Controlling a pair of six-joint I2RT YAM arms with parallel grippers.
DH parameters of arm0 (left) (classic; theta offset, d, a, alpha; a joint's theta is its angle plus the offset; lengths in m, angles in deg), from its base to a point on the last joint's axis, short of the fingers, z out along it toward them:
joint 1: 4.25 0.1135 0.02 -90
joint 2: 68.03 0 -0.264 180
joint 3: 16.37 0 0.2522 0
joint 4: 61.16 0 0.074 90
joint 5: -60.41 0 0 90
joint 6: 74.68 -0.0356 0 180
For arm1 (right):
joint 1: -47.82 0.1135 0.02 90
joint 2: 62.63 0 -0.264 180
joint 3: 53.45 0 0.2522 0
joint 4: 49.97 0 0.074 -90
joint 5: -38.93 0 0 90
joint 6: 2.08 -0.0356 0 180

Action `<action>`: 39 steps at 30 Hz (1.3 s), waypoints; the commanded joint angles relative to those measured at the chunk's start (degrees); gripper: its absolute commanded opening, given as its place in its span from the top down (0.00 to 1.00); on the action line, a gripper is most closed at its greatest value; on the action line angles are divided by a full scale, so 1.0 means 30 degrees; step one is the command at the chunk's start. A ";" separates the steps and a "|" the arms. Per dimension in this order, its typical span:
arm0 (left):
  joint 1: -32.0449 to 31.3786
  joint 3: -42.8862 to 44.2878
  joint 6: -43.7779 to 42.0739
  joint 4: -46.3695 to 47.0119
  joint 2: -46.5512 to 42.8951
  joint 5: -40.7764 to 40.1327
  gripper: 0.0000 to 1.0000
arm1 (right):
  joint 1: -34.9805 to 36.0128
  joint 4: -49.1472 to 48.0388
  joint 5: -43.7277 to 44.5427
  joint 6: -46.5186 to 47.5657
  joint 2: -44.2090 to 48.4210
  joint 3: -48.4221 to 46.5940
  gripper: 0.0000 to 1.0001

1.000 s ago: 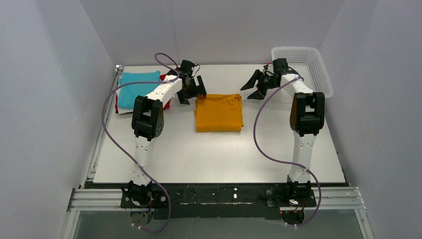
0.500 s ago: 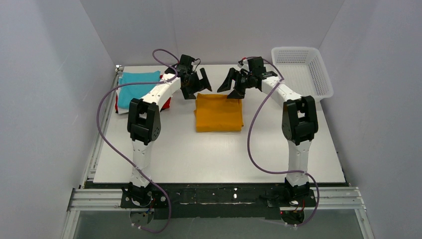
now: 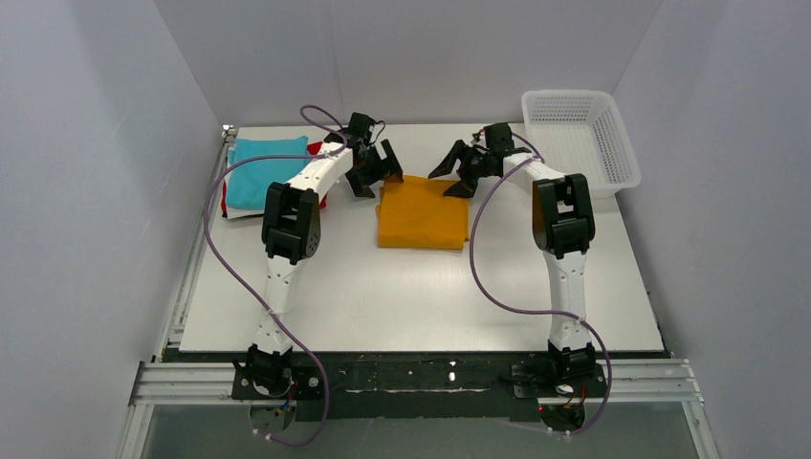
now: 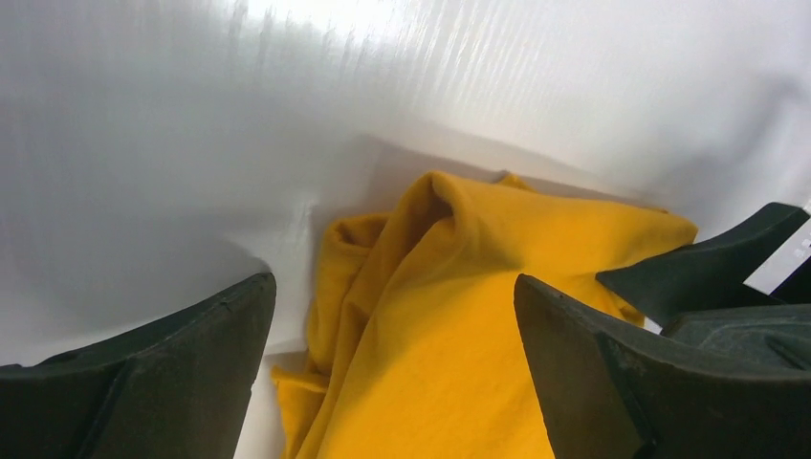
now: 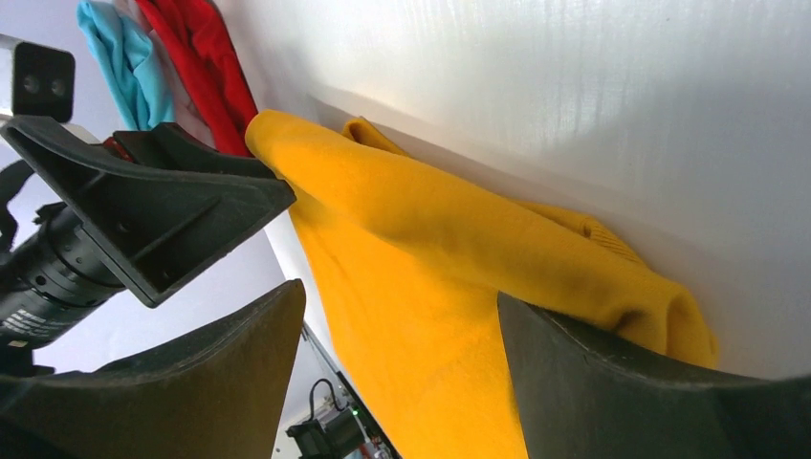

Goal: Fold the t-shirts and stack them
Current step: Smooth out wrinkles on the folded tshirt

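The mustard-orange t-shirt (image 3: 422,218) lies folded into a rectangle in the middle of the table. My left gripper (image 3: 375,176) is open over its far left corner, and the cloth (image 4: 459,325) fills the gap between the fingers (image 4: 143,382). My right gripper (image 3: 451,178) is open over its far right corner, with the cloth (image 5: 430,287) between its fingers (image 5: 650,382). Neither holds the cloth. The folded turquoise t-shirt (image 3: 261,168) lies on a stack at the far left, with the red one (image 3: 321,199) and a white edge (image 3: 232,212) showing under it. The black one is hidden.
A white mesh basket (image 3: 580,134) stands at the far right corner of the table. The two grippers face each other about a hand's width apart; each sees the other's fingers, the right one in the left wrist view (image 4: 708,273).
My right gripper has swung left from beside the basket to the orange shirt's far right corner. My left gripper has shifted right and lowered onto the far left corner.
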 commanded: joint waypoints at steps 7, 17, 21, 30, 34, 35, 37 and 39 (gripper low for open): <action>0.0015 -0.2891 -0.1749 -0.3134 -0.3799 -0.2102 0.02 | 0.0175 0.5143 0.0328 0.2646 0.0877 -0.3776 0.17; -0.0050 -0.7578 -0.0796 -0.0784 -0.9542 0.3645 0.02 | 0.0742 0.0295 -0.0495 0.1709 0.8298 0.4468 0.15; -0.0614 -0.9862 0.1644 0.3098 -0.9188 0.8504 0.02 | 0.1201 -0.3225 -0.1676 0.0321 1.0390 0.9161 0.15; -0.1172 -1.2343 0.2274 0.4551 -0.6844 0.7657 0.02 | 0.1273 -0.5480 -0.2492 -0.0502 0.7906 1.1510 0.15; -0.1163 -1.5072 0.2447 0.5394 -0.6932 0.8443 0.02 | 0.1273 -0.4901 -0.2186 0.0514 0.7799 1.3136 0.16; -0.1166 -1.5883 0.2397 0.5510 -0.7201 0.8292 0.02 | 0.1261 -0.4652 -0.1986 0.0853 0.7878 1.3626 0.16; -0.1165 -1.7091 0.1976 0.5103 -0.7664 0.7857 0.02 | 0.1233 -0.4447 -0.1602 0.1185 0.8018 1.4476 0.16; -0.1186 -1.8345 0.1819 0.5232 -0.8174 0.7974 0.02 | 0.1258 -0.4586 -0.1662 0.1227 0.8136 1.5378 0.16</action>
